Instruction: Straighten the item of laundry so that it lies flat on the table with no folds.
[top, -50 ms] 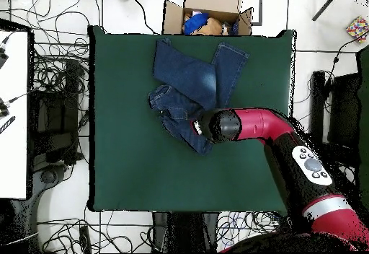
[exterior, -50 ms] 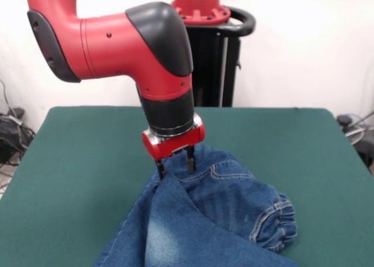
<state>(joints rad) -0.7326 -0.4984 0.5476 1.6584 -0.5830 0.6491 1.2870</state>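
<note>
The jeans (exterior, -50 ms: 204, 220) lie bunched on the green table (exterior, -50 ms: 70, 179), reaching down to the near edge of the front view, one gathered hem (exterior, -50 ms: 274, 220) bulging to the right. A fold of denim rises in a ridge to the gripper (exterior, -50 ms: 175, 165), whose two dark fingers (exterior, -50 ms: 190, 160) stand spread, with the cloth's raised edge between them; whether they actually grip it cannot be told. Above, the red and black arm (exterior, -50 ms: 117, 39) bends down over the cloth. From overhead, both legs (top, -50 ms: 205, 67) splay toward the table edge by a cardboard box (top, -50 ms: 209, 16).
</note>
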